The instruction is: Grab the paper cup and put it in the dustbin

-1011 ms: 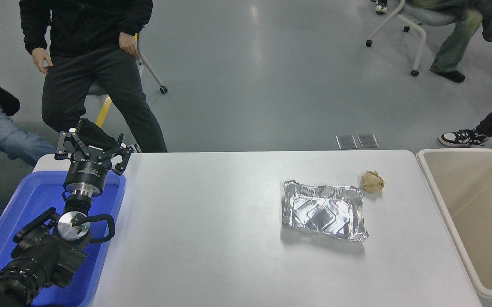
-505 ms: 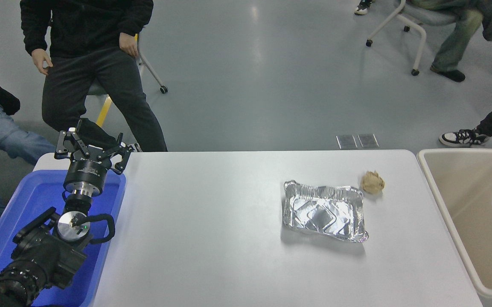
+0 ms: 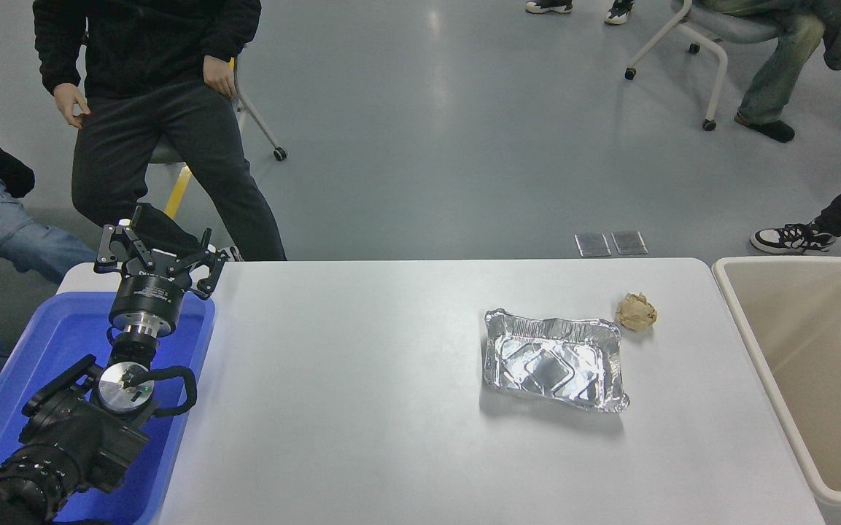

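The beige dustbin (image 3: 745, 332) stands against the table's right edge, and its inside shows nothing in the part I can see. The paper cup is out of view. My right arm and gripper are out of view. My left gripper (image 3: 157, 246) is parked at the lower left over the blue bin, open and empty.
A rectangular foil tray (image 3: 553, 359) lies right of the table's middle, with a crumpled brown paper ball (image 3: 636, 311) just beyond its far right corner. A blue plastic bin (image 3: 63, 343) sits at the left edge. People stand and sit beyond the table's far side.
The white cup, seen over the dustbin at the right edge in the earlier frames, has gone from view. The left arm has not moved.
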